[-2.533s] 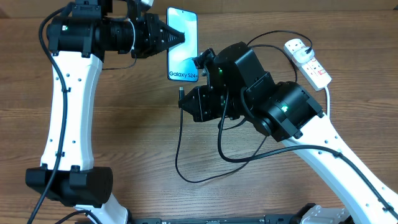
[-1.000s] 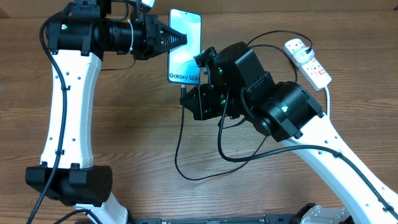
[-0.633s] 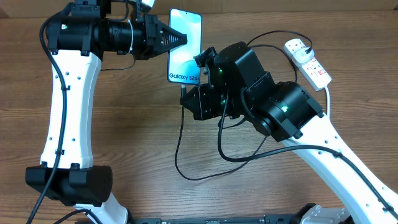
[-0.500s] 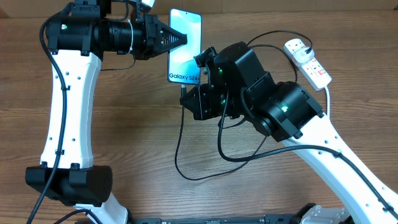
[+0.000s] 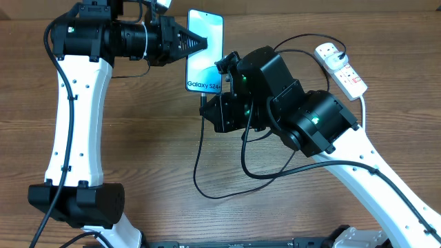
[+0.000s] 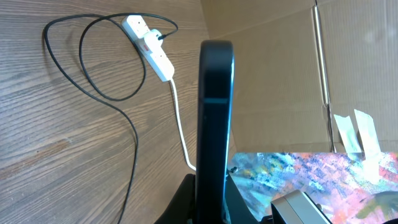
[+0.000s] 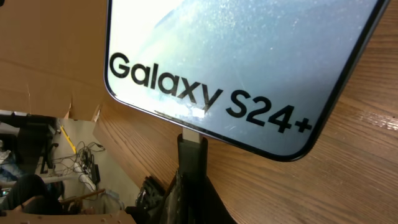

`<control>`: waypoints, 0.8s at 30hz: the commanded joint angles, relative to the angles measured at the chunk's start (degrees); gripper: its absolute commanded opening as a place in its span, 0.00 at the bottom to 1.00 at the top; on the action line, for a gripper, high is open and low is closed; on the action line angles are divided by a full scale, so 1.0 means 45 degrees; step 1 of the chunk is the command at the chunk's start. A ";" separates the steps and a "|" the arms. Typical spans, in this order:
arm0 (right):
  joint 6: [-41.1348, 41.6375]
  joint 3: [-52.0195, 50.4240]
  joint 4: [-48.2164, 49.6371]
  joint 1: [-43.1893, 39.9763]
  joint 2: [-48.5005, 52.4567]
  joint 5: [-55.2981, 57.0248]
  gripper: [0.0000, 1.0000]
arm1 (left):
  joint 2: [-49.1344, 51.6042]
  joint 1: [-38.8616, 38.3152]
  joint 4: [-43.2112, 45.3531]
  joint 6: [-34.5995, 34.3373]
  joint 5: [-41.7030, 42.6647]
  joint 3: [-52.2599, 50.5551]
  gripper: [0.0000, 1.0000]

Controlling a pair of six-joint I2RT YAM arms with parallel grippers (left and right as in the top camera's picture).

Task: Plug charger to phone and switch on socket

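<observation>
Overhead, the left gripper [image 5: 200, 43] is clamped on the left edge of the Galaxy S24+ phone [image 5: 207, 58], which sits toward the far side of the wooden table [image 5: 138, 138]. The right gripper [image 5: 204, 109] pinches the charger [image 5: 198, 162] by its connector just under the phone's lower edge, and the slack cable loops toward the near side. The right wrist view shows the connector tip [image 7: 192, 149] right at the phone's bottom rim (whether it is seated, I cannot tell). Only the left wrist view shows the phone edge-on between the fingers. Beyond it lies the socket [image 6: 149, 46], with the black cable running to it.
</observation>
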 commanded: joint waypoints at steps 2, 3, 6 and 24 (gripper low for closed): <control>0.0005 0.0141 0.0253 0.0034 -0.0107 0.0189 0.04 | -0.0024 0.0068 0.0034 0.0291 0.0675 0.0097 0.04; 0.0005 0.0141 0.0262 0.0034 -0.0107 0.0185 0.04 | -0.0024 0.0068 0.0034 0.0291 0.0675 0.0097 0.04; 0.0005 0.0141 0.0257 0.0034 -0.0102 0.0189 0.04 | -0.0024 0.0068 0.0034 0.0287 0.0680 0.0097 0.04; 0.0593 0.0141 0.0656 0.0034 -0.0107 0.0238 0.04 | -0.0024 0.0068 -0.0005 0.0520 0.0908 0.0097 0.04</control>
